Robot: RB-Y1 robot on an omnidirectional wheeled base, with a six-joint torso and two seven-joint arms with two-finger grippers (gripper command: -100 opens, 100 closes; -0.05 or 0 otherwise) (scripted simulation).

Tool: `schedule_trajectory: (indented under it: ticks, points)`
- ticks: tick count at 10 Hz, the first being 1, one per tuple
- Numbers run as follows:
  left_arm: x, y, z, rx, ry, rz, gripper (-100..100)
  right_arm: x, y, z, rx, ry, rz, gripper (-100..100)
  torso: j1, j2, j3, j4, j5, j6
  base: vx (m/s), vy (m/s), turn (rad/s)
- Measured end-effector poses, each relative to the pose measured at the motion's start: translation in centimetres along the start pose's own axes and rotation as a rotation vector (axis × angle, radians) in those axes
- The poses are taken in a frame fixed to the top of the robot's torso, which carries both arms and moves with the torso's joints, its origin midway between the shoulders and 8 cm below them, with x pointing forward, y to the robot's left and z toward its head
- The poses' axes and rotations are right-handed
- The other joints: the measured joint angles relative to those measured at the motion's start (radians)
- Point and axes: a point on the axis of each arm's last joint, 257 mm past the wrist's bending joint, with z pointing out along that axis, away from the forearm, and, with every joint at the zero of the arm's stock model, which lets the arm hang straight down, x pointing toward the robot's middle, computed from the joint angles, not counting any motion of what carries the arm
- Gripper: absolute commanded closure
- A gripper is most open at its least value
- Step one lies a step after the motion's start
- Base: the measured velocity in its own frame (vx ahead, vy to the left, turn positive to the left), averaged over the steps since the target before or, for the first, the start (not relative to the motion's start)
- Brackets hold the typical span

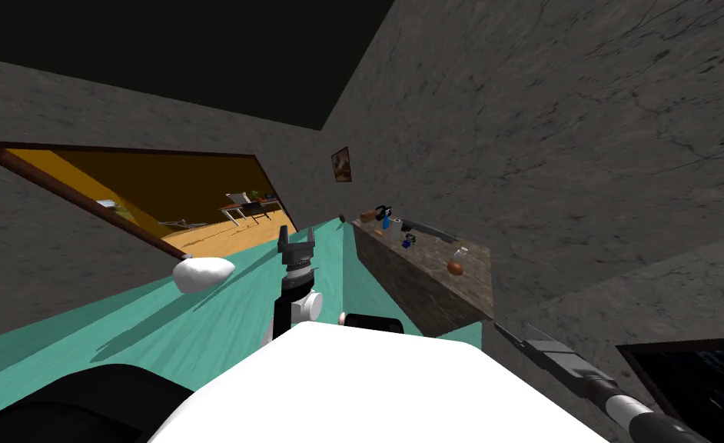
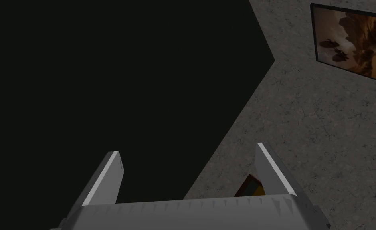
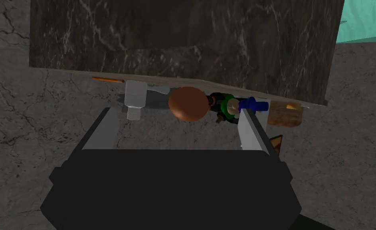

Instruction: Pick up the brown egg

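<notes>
Smooth oval brown egg (image 3: 188, 104) lies near the veined marble counter's (image 3: 183, 40) end edge, beside a clear bottle (image 3: 134, 100). Right gripper (image 3: 179, 127) blades spread, not touching egg; left gripper (image 2: 189, 175) spread too.

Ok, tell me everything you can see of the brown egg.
The brown egg is smooth, plain reddish-brown and whole, lying on the dark marbled counter near its end. A small pale bottle lies on one side, a green and blue object on the other. The right gripper's open fingers face it without touching.
</notes>
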Motion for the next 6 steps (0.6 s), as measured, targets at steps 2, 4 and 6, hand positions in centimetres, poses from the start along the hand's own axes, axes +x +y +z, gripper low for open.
schedule_trajectory:
  ticks: [2,4,6]
  points:
    - [0.0,0.0,0.0,0.000,0.000,0.000,0,1.8,-2.3,-1.4,0.015,0.082,-0.116,-100,0.000,0.000,0.000,0.000,0.000,0.000,-0.045,0.003,0.389]
    - [0.0,0.0,0.0,0.000,0.000,0.000,0,3.6,-4.9,-3.1,0.027,0.169,-0.241,-100,0.000,0.000,0.000,0.000,0.000,0.001,-0.039,0.002,0.237]
    - [0.0,0.0,0.0,0.000,0.000,0.000,0,5.2,-8.1,-5.5,0.036,0.271,-0.376,-100,0.001,0.000,0.000,0.000,0.000,0.000,-0.045,0.013,0.338]
